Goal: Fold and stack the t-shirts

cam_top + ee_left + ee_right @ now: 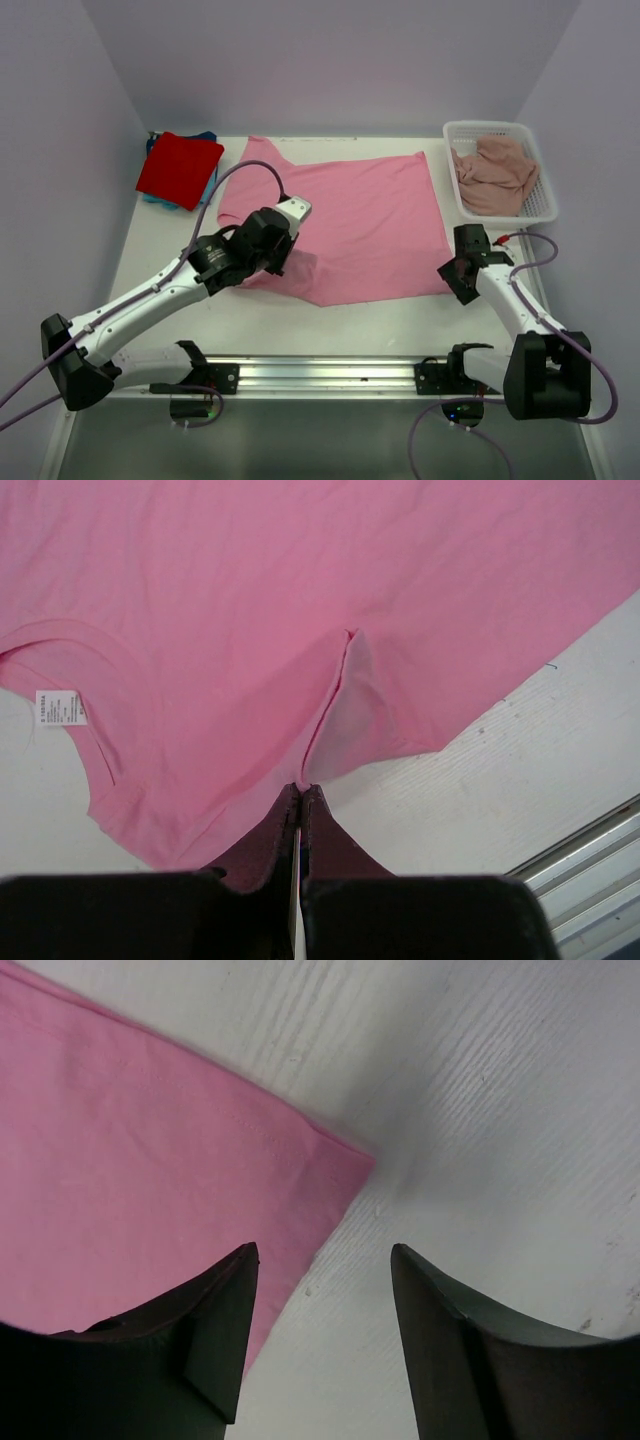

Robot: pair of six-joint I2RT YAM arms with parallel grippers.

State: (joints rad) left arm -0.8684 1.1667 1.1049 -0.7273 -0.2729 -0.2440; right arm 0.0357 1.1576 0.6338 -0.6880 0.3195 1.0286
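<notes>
The left gripper (302, 792) is pressing its 2 fingers together on a raised ridge of the bright pink t-shirt (360, 215), which is lying spread flat mid-table, apparently pinching its near left edge so that side can be lifted for a fold. The right gripper (322, 1252) is hovering with jaws spread over the shirt's near right corner, seemingly lining up a matching pinch. The red t-shirt (180, 168) is sitting folded on the teal-blue t-shirt (207, 136) at far left, marking the stack, while the dusty-pink t-shirt (495, 175) is waiting crumpled in the basket (500, 127).
</notes>
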